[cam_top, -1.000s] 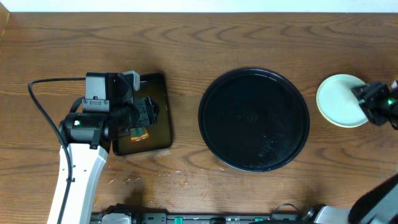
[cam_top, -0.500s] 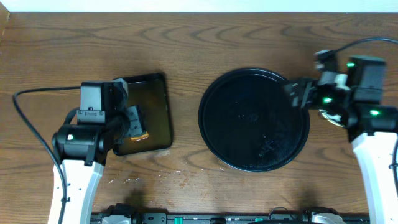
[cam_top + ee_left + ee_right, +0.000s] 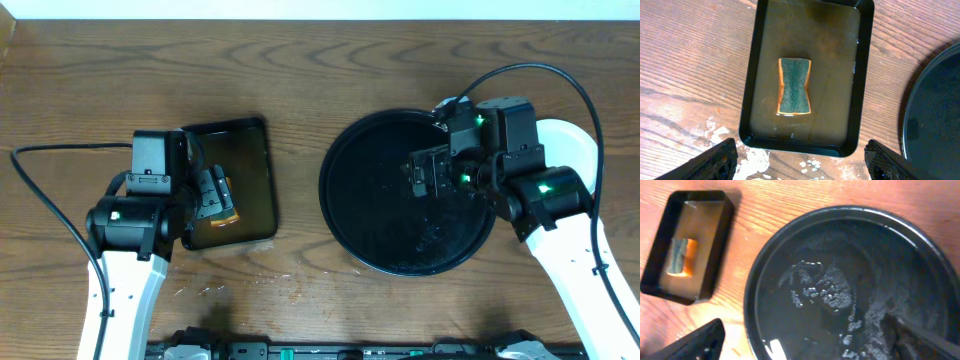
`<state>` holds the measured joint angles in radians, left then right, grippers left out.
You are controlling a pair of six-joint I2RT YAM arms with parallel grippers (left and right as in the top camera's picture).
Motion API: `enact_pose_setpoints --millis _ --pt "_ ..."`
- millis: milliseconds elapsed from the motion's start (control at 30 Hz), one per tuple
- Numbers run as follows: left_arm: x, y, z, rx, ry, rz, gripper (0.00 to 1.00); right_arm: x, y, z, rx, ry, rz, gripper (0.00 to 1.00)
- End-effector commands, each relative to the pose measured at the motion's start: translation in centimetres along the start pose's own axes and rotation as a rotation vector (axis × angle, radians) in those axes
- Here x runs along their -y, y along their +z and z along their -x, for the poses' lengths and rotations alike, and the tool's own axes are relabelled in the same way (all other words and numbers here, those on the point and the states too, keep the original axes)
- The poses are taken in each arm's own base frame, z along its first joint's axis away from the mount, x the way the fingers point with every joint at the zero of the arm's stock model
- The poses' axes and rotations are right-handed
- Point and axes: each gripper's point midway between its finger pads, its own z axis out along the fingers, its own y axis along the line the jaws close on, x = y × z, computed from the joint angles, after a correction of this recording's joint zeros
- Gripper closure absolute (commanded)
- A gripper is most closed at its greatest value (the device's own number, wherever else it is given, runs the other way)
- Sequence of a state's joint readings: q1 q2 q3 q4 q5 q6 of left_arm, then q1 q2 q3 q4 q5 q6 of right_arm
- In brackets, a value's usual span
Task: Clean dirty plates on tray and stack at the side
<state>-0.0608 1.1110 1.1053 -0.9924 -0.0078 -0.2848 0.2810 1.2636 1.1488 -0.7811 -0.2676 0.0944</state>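
Plates: off the tray, on the tabletop just beside its right rim. Only a pale round edge shows from overhead; the rest is under the right arm. Can't tell how many are piled there.
Tray: mid tabletop, glossy black, no plates on it. Right wrist view shows droplets and wet streaks across its floor.
Right hand: hangs over the tray's right half, fingers apart, nothing btwn them.
Left hand: above the basin, fingers wide apart, nothing held.
Basin: black, rectangular, left of the tray and apart from it, shallow brownish water inside.
Sponge: lies flat mid-basin, green face up, orange edge, pinched at the waist.
Tabletop: wood, w/ white flecks by the basin's near edge.
Step, my guess: cleaning & stacking look done, so what's left is getting both arms clear.
Doing it well: right hand should go up first, then away, w/o dragging through the wet tray. Mind the forearm near the pile, since a nudge could slide it. Left hand should rise straight and leave the sponge where it lies.
Count: tray x1; basin x1; sponge x1; arms x2; hands x2. Plates: one disc seen, total not readable.
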Motion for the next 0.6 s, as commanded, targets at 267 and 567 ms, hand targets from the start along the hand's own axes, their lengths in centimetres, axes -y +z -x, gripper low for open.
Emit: enact_pose_setpoints --millis 267,567 --pt "-0.38 0.18 -0.09 -0.004 -0.002 0.025 0.15 -0.01 0.07 0.18 0.001 0.002 -0.012 0.01" --pt "-0.38 0.18 -0.09 -0.004 -0.002 0.025 0.15 0.11 -0.71 -0.21 0.0 0.003 -0.027 0.01"
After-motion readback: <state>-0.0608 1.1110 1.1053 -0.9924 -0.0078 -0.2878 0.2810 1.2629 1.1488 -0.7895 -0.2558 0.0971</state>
